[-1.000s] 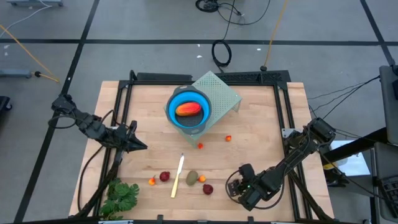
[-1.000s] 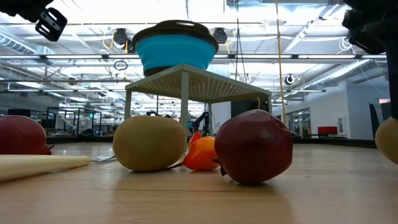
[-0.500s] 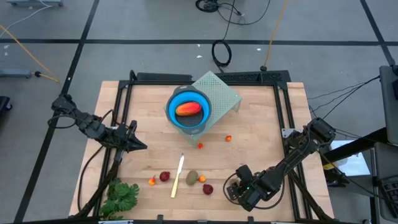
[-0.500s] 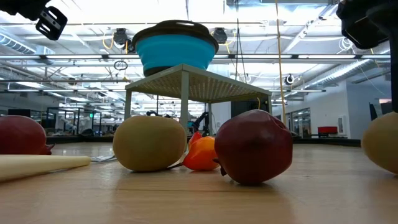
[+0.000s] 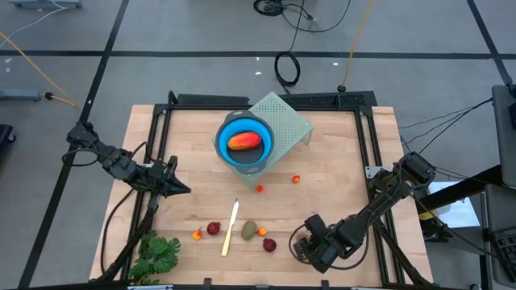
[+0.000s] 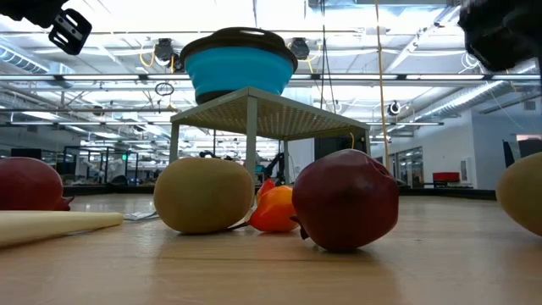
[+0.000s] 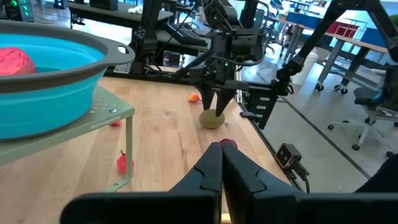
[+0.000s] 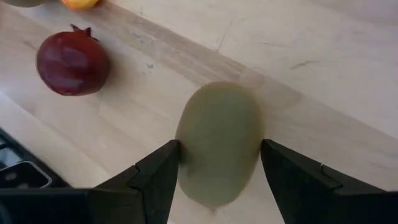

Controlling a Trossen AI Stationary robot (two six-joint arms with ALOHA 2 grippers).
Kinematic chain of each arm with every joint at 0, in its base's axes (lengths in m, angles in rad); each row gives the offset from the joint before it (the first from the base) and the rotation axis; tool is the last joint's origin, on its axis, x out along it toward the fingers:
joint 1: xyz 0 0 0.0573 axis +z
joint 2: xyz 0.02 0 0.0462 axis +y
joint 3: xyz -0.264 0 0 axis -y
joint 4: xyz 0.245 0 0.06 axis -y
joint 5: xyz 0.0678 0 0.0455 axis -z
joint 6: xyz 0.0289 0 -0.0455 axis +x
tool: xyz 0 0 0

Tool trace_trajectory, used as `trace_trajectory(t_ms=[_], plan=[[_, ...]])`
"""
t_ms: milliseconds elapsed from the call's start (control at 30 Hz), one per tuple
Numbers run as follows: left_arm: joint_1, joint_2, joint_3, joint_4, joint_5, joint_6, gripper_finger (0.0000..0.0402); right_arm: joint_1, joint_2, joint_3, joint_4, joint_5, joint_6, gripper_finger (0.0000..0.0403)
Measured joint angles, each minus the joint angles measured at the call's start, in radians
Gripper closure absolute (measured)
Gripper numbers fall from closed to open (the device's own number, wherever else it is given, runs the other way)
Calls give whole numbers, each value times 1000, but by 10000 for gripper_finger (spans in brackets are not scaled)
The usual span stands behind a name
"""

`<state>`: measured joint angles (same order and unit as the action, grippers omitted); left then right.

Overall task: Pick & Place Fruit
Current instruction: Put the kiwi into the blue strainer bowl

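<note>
Only the orange-red oblong (image 5: pixel 243 141) is seen in the blue bowl (image 5: pixel 266 153) on the stand, so most fruit is judged left to move: two dark red balls, a brown-green oval and orange bits remain on the table (image 5: pixel 339 173). The right gripper (image 8: pixel 214 165) is spread astride another green oval (image 8: pixel 217 140) at the table's near right, the fingers just beside its flanks, not yet clamped. The left gripper (image 7: pixel 221 165), pressed together, is held idle over the table's left.

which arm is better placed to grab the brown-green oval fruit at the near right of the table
Right. The right gripper is open, its fingers straddling the brown-green oval fruit. The left gripper sits shut, far across the table.
</note>
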<state>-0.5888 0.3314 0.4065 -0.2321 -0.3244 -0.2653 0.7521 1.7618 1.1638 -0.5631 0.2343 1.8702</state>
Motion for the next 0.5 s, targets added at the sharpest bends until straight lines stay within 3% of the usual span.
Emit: trace_trajectory(t_ms=[167,500], plan=[[0,0,0,-1,0,0,382,-12,-6,-68,116,-18,7,183],[0,0,0,0,0,0,399,-15,-3,-82,116,-23,21,215]])
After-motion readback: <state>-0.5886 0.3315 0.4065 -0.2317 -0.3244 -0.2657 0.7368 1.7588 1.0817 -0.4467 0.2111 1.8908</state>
